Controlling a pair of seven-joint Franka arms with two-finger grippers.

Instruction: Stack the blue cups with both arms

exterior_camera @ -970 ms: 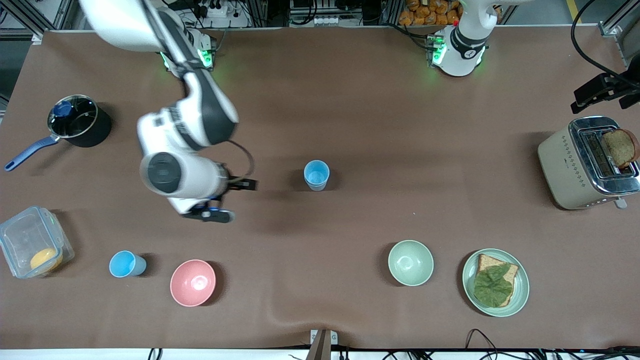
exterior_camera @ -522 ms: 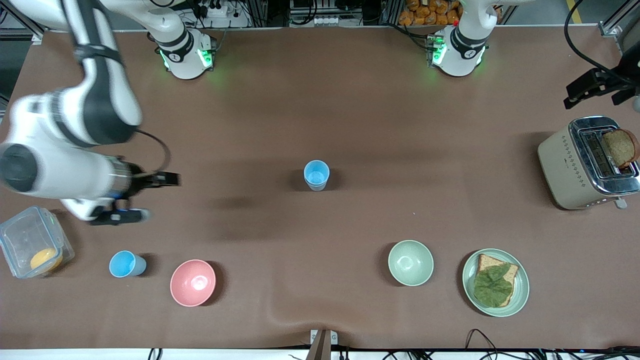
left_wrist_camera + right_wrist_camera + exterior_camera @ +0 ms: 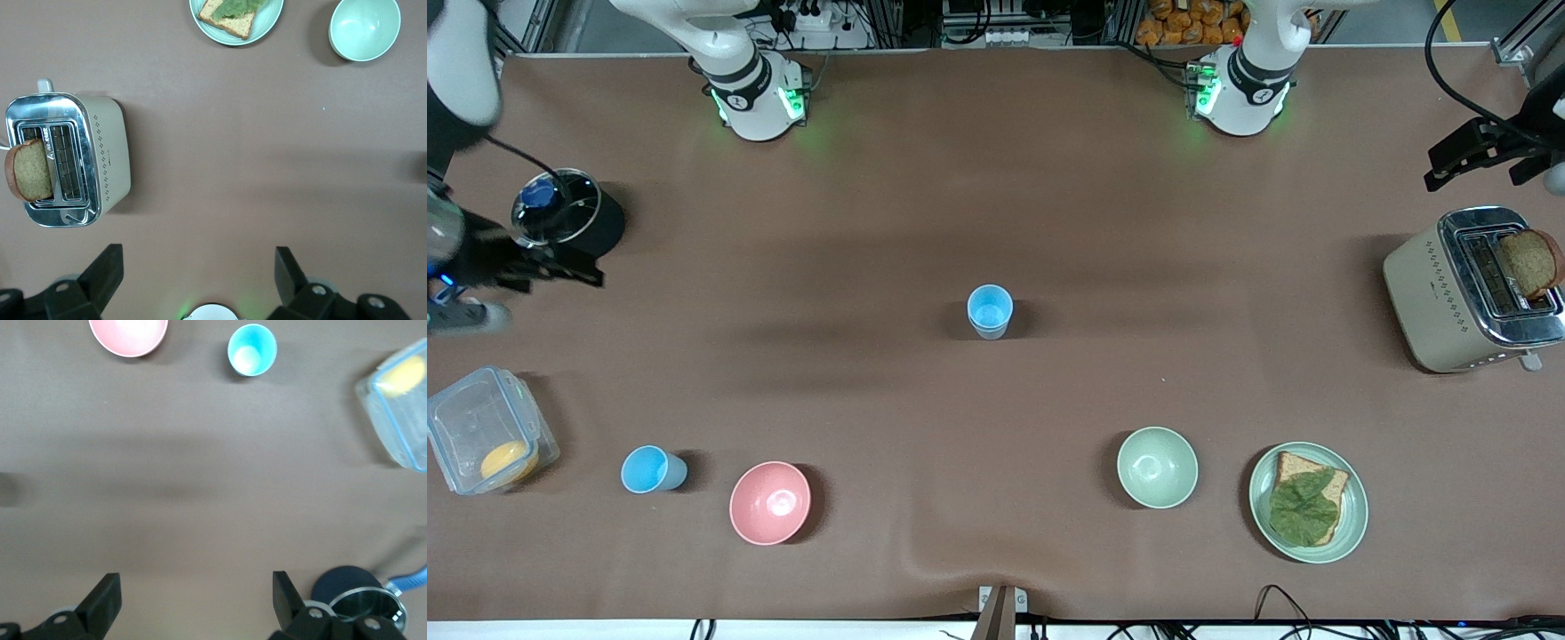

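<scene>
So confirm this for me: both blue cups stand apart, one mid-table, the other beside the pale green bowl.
Not quite. The front view shows one blue cup mid-table, but the other blue cup stands beside the pink bowl, toward the right arm's end of the table. The pale green bowl sits next to the plate with the sandwich instead. The cups do stand apart.

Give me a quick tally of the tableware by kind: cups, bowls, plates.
Cups: 2, one mid-table, one beside the pink bowl
Bowls: 2, pink bowl and green bowl
Plates: 1, plate with bread and a leaf
Total: 5
</scene>
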